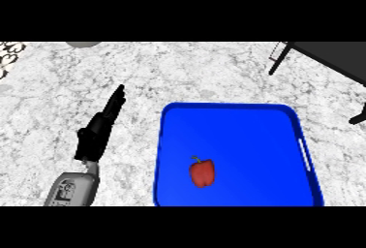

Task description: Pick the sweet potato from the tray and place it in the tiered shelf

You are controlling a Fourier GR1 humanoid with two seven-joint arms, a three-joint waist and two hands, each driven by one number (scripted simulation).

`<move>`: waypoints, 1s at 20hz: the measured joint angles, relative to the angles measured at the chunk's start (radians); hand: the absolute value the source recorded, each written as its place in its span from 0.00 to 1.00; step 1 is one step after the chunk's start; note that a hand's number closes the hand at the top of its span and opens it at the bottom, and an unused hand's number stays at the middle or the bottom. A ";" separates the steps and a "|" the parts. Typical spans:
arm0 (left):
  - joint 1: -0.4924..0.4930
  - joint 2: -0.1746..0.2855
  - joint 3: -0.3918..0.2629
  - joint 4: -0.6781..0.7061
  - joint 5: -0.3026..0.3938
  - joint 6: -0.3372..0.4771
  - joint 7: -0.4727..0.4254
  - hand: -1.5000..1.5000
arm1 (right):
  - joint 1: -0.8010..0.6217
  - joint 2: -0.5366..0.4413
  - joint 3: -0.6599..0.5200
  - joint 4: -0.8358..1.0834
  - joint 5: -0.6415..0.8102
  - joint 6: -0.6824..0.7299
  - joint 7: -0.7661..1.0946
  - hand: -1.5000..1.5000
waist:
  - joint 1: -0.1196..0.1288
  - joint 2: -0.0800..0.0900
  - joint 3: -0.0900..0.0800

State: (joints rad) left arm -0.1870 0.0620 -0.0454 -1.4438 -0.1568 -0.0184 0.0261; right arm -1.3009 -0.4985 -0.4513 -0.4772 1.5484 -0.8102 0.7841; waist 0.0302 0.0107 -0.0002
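Grey-white speckled stone counter (214, 72) fills your view. Blue rectangular plastic tray (243, 126) lower right; small red bell pepper (202, 173) lies on it, left of centre. Your left hand (100, 128) beside tray's left edge, fingers straight, holding nothing. Black-framed tiered shelf (328, 53) in upper right corner.

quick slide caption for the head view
Red bell pepper on a blue tray, open left hand beside it, black shelf upper right.
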 measured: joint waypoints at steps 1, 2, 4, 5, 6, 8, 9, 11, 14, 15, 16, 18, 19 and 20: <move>-0.008 -0.003 0.000 0.005 -0.005 0.006 0.004 0.50 | 0.003 -0.019 0.000 0.017 0.023 0.018 0.030 1.00 | -0.001 0.001 -0.001; -0.013 0.007 0.009 0.002 0.003 -0.002 0.006 0.50 | 0.011 -0.035 0.001 0.027 0.048 0.036 0.064 0.00 | -0.003 0.000 -0.001; -0.013 0.002 0.008 0.003 0.002 0.002 0.010 0.50 | 0.028 -0.053 0.010 0.033 0.100 0.057 0.132 0.00 | -0.006 -0.001 -0.002; -0.013 0.002 0.010 0.009 0.002 0.002 0.003 0.50 | 0.030 -0.052 0.016 0.032 0.128 0.066 0.175 0.00 | -0.006 -0.002 -0.002; -0.010 0.001 0.008 0.009 -0.001 0.004 0.001 0.50 | 0.032 -0.050 0.021 0.034 0.152 0.075 0.211 0.00 | -0.005 -0.002 -0.002; 0.002 0.007 0.015 0.006 0.005 -0.002 -0.007 0.50 | 0.037 -0.051 0.028 0.023 0.175 0.094 0.249 0.00 | -0.009 -0.004 -0.001; 0.006 0.007 0.015 0.003 0.004 0.000 -0.007 0.50 | 0.047 -0.050 0.026 0.011 0.174 0.092 0.249 0.00 | -0.011 -0.005 -0.001; 0.007 0.010 0.018 0.017 0.003 -0.002 -0.017 0.50 | 0.059 -0.048 0.017 -0.005 0.166 0.076 0.246 0.00 | -0.013 -0.006 -0.001; 0.013 0.002 0.011 0.003 -0.006 0.009 -0.003 0.50 | 0.073 -0.024 0.006 -0.063 0.143 0.064 0.249 0.00 | -0.020 -0.010 0.000; 0.011 0.008 0.016 -0.003 -0.002 0.005 0.003 0.50 | 0.080 -0.021 -0.002 -0.078 0.127 0.056 0.245 0.00 | -0.021 -0.010 0.000; 0.003 0.011 0.022 0.001 0.002 0.002 0.007 0.50 | 0.083 -0.021 -0.010 -0.089 0.109 0.047 0.238 0.00 | -0.021 -0.010 0.000; 0.003 0.007 0.021 0.007 0.000 0.004 0.004 0.50 | 0.083 -0.014 -0.018 -0.118 0.077 0.039 0.229 0.00 | -0.023 -0.010 0.000; -0.002 -0.001 0.017 0.017 -0.005 0.010 -0.001 0.50 | 0.074 -0.008 -0.020 -0.122 0.066 0.037 0.226 0.00 | -0.022 -0.009 0.000; -0.002 0.002 0.020 0.016 0.001 0.005 -0.001 0.50 | 0.070 0.000 -0.021 -0.129 0.052 0.033 0.221 0.00 | -0.021 -0.009 0.000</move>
State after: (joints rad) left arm -0.1890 0.0639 -0.0252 -1.4275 -0.1563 -0.0137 0.0249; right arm -1.2306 -0.4989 -0.4722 -0.6065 1.6000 -0.7774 1.0047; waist 0.0091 0.0014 -0.0001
